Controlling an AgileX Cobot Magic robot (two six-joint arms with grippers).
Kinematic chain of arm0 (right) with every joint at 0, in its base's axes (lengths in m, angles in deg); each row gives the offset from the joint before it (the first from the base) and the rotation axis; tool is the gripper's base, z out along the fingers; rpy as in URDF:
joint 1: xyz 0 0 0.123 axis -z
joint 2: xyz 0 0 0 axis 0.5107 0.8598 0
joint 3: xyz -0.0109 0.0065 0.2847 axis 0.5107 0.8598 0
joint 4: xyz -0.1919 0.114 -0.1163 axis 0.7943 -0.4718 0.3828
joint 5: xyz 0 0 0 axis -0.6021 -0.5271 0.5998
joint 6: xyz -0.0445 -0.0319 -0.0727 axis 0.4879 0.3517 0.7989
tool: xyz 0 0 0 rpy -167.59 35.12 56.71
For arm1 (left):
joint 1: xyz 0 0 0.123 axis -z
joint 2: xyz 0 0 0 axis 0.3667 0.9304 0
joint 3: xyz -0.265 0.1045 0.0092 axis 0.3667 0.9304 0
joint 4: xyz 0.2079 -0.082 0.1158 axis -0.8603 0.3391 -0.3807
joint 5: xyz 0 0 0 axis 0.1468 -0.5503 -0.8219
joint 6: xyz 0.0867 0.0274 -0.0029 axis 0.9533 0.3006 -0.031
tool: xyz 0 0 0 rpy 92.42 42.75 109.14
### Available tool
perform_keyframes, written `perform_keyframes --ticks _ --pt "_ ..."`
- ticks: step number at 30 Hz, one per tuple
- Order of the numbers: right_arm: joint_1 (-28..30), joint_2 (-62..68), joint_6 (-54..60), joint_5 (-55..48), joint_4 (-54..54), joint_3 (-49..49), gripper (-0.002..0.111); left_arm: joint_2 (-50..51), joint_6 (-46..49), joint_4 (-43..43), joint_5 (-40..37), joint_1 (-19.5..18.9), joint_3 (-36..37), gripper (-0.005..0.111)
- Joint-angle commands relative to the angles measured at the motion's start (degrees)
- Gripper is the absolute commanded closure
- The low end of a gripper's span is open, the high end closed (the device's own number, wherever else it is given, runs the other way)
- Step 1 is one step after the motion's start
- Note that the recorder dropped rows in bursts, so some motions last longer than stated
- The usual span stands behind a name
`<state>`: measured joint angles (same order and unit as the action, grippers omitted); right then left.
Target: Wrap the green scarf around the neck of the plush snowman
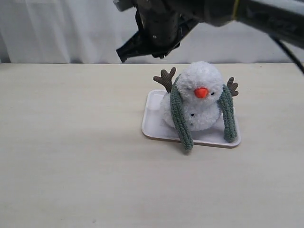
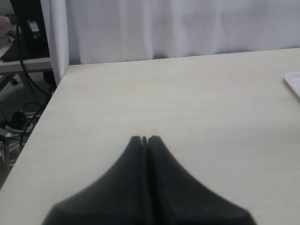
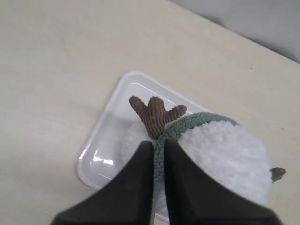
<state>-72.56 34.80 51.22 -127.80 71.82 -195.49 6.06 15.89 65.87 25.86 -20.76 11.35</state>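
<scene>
The plush snowman (image 1: 205,115) (image 3: 225,154) sits upright on a white tray (image 1: 152,127) (image 3: 101,145), facing the front. The green scarf (image 1: 180,118) (image 3: 201,121) lies around the back of its neck, and both ends hang down its front sides onto the tray. My right gripper (image 1: 122,56) (image 3: 159,143) hovers high above and left of the snowman, its jaws all but shut with nothing in them; the scarf shows far below through the slit. My left gripper (image 2: 144,138) is shut and empty over bare table, out of the exterior view.
A brown twig arm (image 1: 166,78) (image 3: 154,112) sticks up beside the scarf's left side. The tray's corner (image 2: 293,82) shows at the edge of the left wrist view. White curtains close off the back; the table's left edge drops to cables and a stand.
</scene>
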Motion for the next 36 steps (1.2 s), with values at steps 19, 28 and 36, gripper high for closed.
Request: perform_keyframes --ticks 19,28,36 --pt "26.9 -32.5 22.0 26.6 -24.0 49.1 0.054 -0.1 -0.1 0.0 0.6 0.3 0.1 0.107" --pt "34.4 -26.2 31.9 45.5 -29.2 63.4 0.054 -0.1 -0.1 0.0 0.7 0.3 0.1 0.107" --pt "31.0 -17.9 37.8 63.7 -29.6 67.7 0.054 -0.1 -0.1 -0.9 0.7 0.3 0.1 0.107"
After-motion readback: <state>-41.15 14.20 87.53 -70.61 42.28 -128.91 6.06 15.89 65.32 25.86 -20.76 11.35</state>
